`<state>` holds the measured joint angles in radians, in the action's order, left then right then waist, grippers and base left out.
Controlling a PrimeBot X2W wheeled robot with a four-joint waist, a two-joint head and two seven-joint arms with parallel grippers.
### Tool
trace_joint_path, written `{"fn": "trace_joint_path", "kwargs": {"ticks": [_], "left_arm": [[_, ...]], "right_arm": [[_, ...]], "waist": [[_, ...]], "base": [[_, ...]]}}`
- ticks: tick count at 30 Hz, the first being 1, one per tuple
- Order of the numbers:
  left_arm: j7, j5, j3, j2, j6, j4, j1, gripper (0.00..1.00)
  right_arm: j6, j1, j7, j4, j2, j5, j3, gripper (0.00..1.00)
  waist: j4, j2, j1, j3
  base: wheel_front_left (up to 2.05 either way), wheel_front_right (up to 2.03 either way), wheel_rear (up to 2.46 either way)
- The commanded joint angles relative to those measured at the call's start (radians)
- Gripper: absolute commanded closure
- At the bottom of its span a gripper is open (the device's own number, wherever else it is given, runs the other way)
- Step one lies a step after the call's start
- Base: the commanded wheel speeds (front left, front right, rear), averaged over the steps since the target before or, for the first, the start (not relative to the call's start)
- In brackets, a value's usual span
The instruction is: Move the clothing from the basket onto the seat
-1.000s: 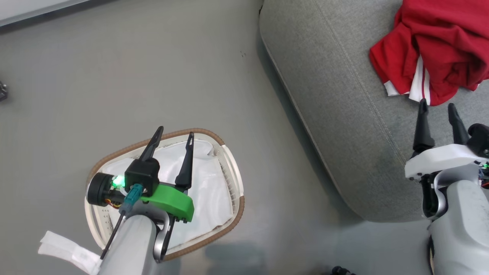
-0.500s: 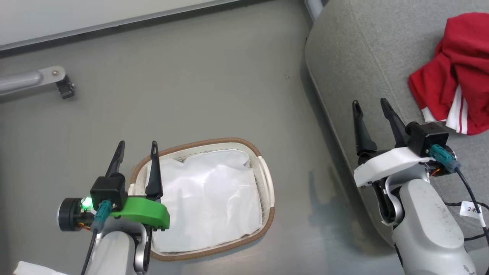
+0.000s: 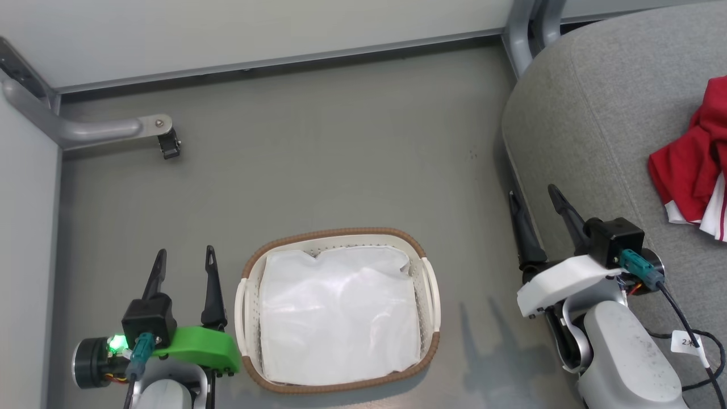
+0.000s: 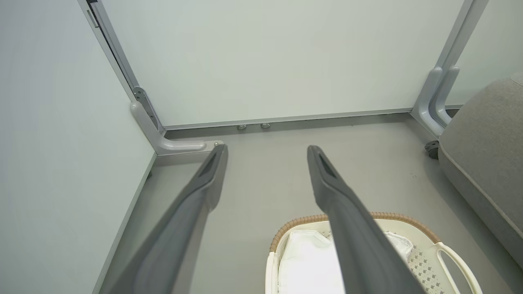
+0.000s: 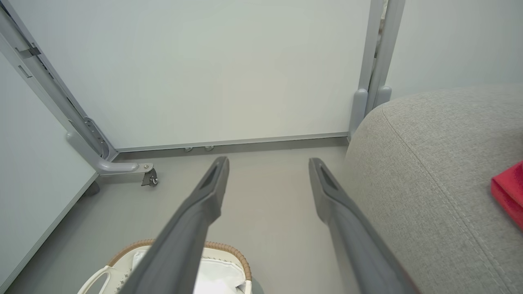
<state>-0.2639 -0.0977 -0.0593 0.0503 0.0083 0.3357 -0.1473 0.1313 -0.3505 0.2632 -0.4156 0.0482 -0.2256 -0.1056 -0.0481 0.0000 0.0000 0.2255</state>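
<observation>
The red clothing [image 3: 690, 173] with white bands lies bunched on the grey seat [image 3: 596, 125] at the right edge; a corner of the clothing [image 5: 508, 192] shows in the right wrist view. The white basket [image 3: 338, 236] with its brown rim stands on the floor, holding just its white liner [image 3: 341, 315]. My left gripper [image 3: 186, 257] is open beside the basket's left end, nothing between its fingers. My right gripper [image 3: 534, 192] is open over the seat's left edge, apart from the clothing. The basket [image 4: 425, 249] also appears low in the left wrist view.
Pale partition walls [image 3: 255, 28] close the back and left. A grey metal foot with a caster [image 3: 164, 136] juts onto the floor at the back left. Grey posts [image 3: 525, 23] stand by the seat's far corner. Bare grey floor [image 3: 341, 153] lies between basket and wall.
The camera has swung, so the whole picture shifted. My left gripper came off the basket to its left side. My right gripper drew back from the clothing to the seat's edge.
</observation>
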Motion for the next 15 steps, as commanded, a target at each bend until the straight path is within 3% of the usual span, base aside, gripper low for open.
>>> {"fn": "trace_joint_path", "kwargs": {"ticks": [1,15], "left_arm": [[-0.001,-0.003,0.007,0.001,0.007,0.003,0.02,0.0],[-0.001,-0.083,0.024,0.002,-0.031,0.014,0.087,0.0]], "right_arm": [[-0.001,0.019,0.002,-0.002,0.006,0.007,0.009,0.0],[-0.001,0.111,0.002,-0.003,0.006,-0.015,0.046,0.0]], "waist": [[0.011,0.0,0.0,-0.027],[0.007,0.0,0.0,-0.106]], "base": [[0.0,0.0,0.0],[0.0,0.0,0.0]]}}
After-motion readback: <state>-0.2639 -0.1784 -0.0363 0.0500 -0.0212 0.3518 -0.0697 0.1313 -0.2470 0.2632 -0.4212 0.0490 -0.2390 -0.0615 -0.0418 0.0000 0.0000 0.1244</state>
